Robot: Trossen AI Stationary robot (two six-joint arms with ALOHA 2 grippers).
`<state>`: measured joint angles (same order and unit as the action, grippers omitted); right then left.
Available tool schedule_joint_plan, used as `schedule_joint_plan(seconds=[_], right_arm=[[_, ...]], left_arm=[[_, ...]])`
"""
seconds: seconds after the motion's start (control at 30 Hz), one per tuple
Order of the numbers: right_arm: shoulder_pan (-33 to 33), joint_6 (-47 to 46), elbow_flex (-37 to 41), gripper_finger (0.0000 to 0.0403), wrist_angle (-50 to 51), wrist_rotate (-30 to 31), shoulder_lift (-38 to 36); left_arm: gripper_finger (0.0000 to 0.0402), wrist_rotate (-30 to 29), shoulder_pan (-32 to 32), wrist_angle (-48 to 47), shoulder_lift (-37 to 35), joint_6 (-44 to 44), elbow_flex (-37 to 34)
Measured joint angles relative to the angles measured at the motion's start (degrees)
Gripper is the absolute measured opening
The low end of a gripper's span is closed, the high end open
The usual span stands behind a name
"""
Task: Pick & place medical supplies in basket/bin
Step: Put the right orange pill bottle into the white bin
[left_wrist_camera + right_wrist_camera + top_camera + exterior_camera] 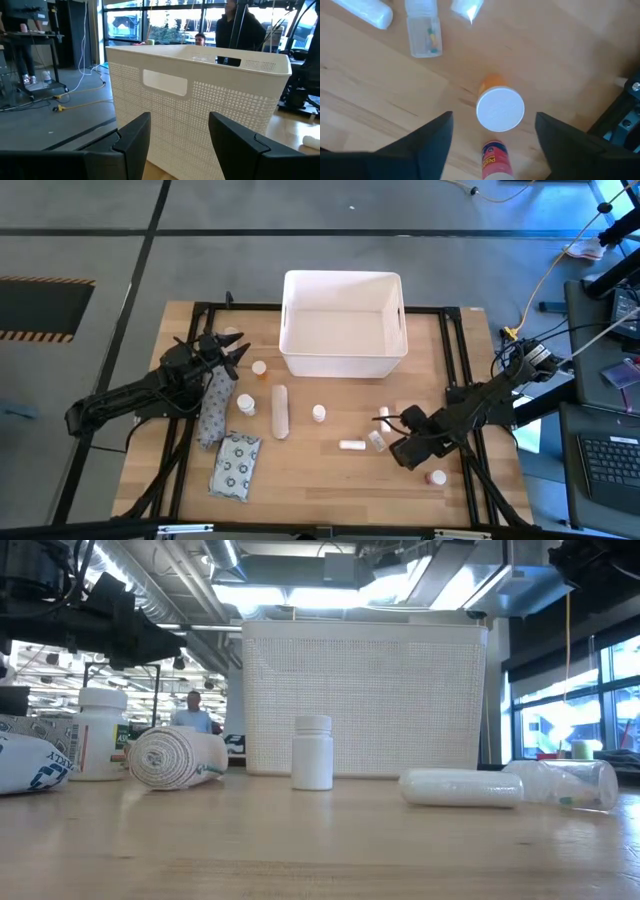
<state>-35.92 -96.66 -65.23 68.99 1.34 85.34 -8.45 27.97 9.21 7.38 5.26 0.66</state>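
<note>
From above, the white basket (343,323) sits at the table's far middle; the roll (280,411), packet (236,466) and bottles lie scattered before it. At table height, 2 white bottles stand upright. The left gripper (177,145) faces the perforated basket wall, jaws apart. The right gripper (492,145) hangs spread over an orange-bodied, white-capped bottle (499,106).

White perforated plastic tub (343,330) upright at tabletop's far middle. White bandage roll (280,411) on side in front of tub; small white bottle (319,414) upright beside it. Ring-patterned flat packet (236,466) near front left. Orange bottle with white cap (499,106) upright, front right.
</note>
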Motion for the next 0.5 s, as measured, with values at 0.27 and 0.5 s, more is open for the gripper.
schedule_joint_plan(seconds=[0.27, 0.5], right_arm=[[0.00, -0.77, 0.00, 0.0359, -0.72, 0.37, 0.10], [0.19, -1.28, -0.02, 0.0356, 1.18, -1.63, 4.15]], left_arm=[[0.0194, 0.01, 0.00, -0.02, 0.00, 0.00, 0.01], [0.0194, 0.02, 0.00, -0.02, 0.00, 0.00, 0.01]])
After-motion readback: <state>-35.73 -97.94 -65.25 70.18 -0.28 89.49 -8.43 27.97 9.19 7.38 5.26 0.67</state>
